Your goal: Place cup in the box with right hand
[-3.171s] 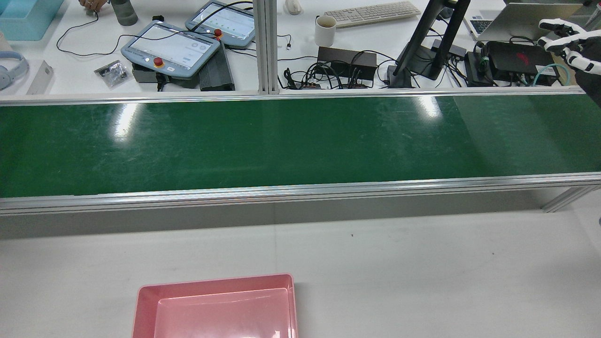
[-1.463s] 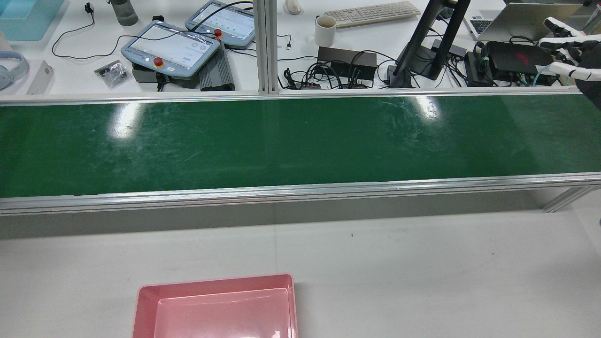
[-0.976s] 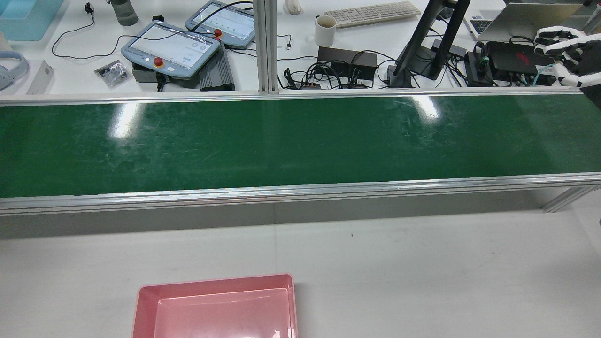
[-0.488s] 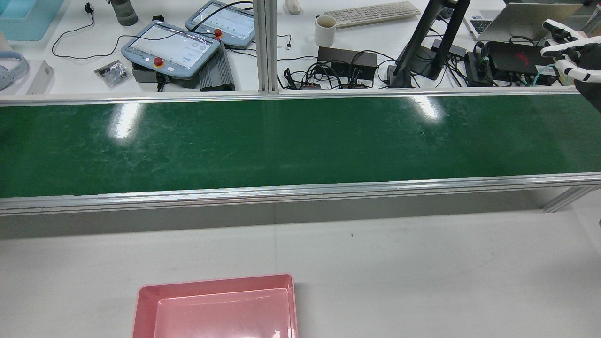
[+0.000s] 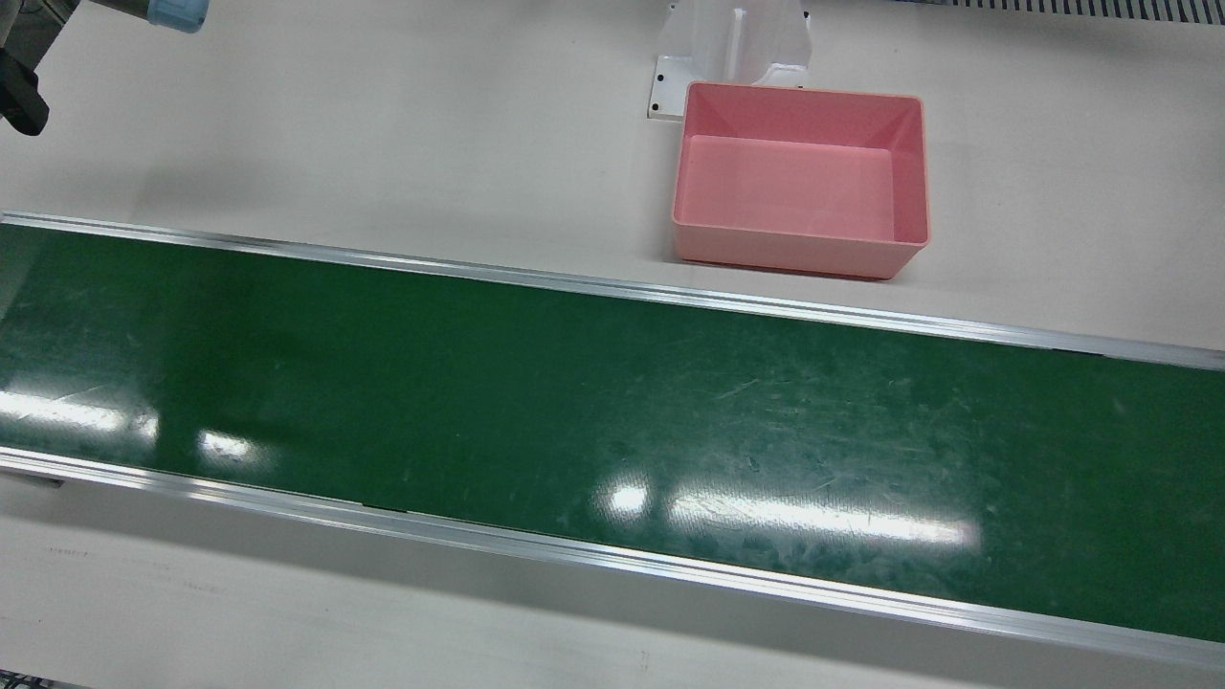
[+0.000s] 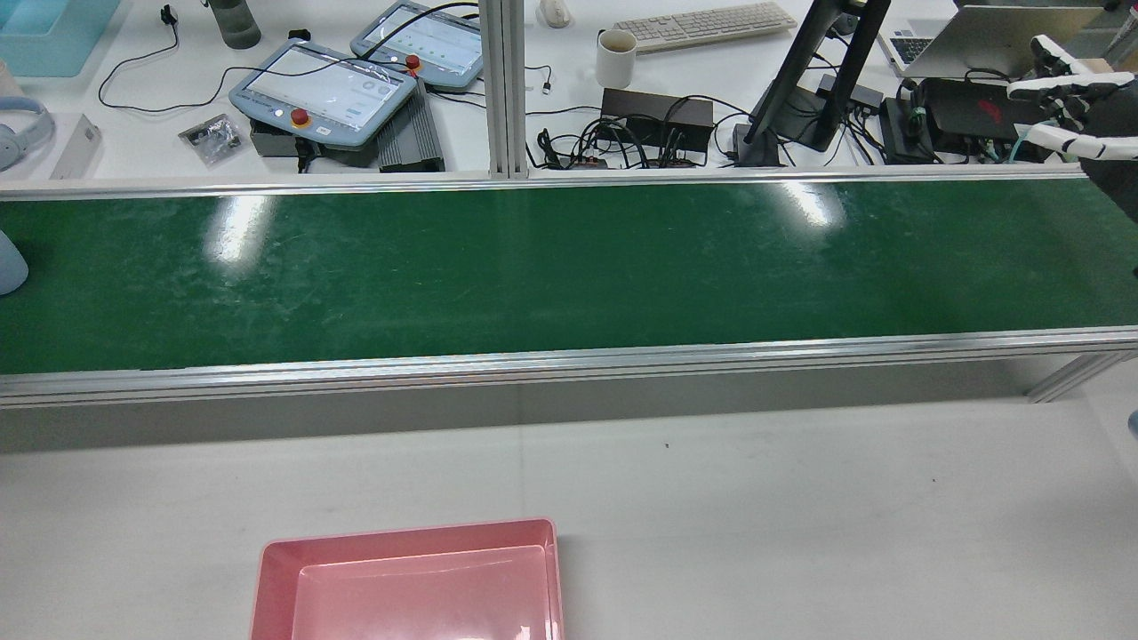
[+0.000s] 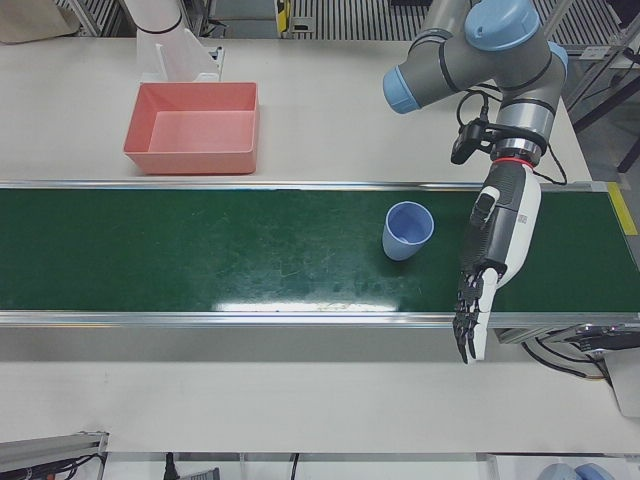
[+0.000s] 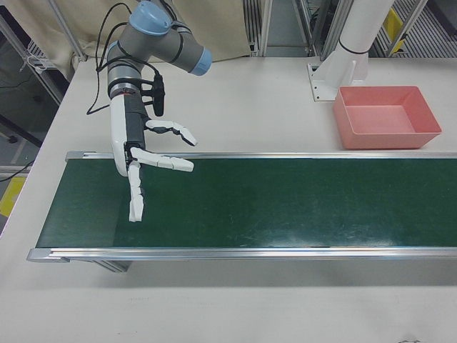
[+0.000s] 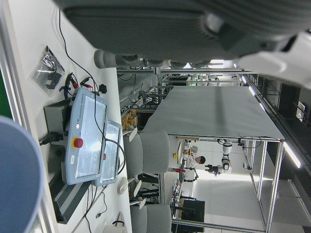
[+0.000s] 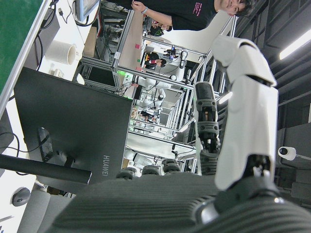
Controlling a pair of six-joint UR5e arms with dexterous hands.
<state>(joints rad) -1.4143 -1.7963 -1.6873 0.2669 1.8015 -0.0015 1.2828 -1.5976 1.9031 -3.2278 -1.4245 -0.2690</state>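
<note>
1. The blue cup [image 7: 407,230] is standing upright on the green belt [image 7: 220,250], just beside your left hand [image 7: 492,258].
2. Your right hand [image 8: 143,163] is hanging over the belt's other end — fingers spread, gripping nothing.
3. Your left hand is holding nothing too — its fingers are pointing nearly level.
4. The pink box [image 7: 196,125] is sitting off the belt.

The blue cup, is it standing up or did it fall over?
Standing up. The blue cup sits on the green belt with its open mouth facing up.

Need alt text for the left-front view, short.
A blue cup stands upright on the green belt, just beside the robot's open left hand, which reaches nearly level over the belt. A pink box sits empty on the table behind.
</note>
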